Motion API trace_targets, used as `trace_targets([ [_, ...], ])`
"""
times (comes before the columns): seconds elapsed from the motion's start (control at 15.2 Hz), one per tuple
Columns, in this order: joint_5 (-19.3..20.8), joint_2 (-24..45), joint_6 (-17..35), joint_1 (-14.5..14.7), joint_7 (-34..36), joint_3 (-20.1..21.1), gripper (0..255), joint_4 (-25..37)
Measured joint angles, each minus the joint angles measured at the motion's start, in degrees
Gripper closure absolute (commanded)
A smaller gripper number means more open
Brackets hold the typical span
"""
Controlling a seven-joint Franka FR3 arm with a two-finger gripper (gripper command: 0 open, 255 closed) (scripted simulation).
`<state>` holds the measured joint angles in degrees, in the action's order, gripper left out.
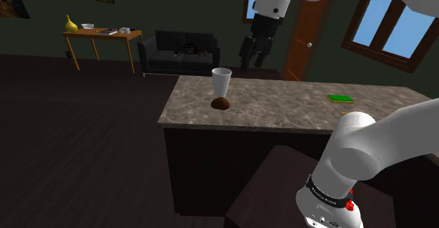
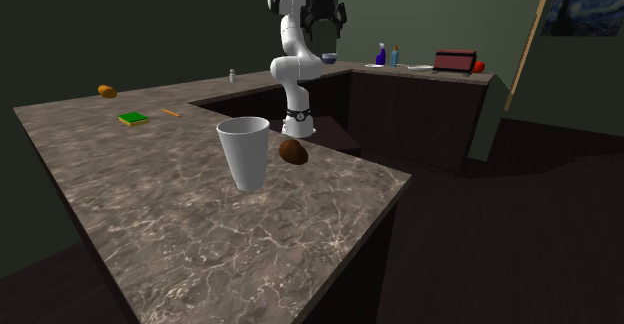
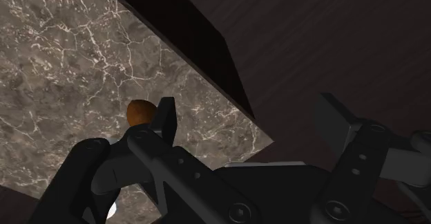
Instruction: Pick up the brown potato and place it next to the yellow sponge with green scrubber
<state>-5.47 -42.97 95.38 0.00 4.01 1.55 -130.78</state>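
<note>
Black gripper (image 3: 248,112) hangs high above the marble-patterned counter (image 1: 281,110), its fingers spread apart with nothing between them. On the counter the brown potato (image 1: 221,103) lies just beside the base of a white cup (image 1: 221,81), well apart from the green-topped sponge (image 1: 341,98) toward the shoulder view's right. Beyond the counter stand a dark sofa (image 1: 179,53) and a wooden side table (image 1: 102,36).
</note>
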Motion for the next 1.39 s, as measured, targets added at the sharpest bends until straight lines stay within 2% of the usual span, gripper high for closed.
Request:
trace_targets([
  [0.2,0.50,1.14,1.03,0.12,-2.90,-1.79,0,-0.46],
  [0.66,1.84,10.30,7.96,1.37,-18.72,-10.30,0,-1.47],
  [1.06,0.78,21.97,12.77,2.91,-33.24,-17.12,0,1.90],
  [1.25,-0.79,28.30,14.90,3.58,-40.62,-19.88,0,4.02],
  [1.39,-2.52,34.03,15.37,3.89,-45.94,-21.63,0,7.62],
])
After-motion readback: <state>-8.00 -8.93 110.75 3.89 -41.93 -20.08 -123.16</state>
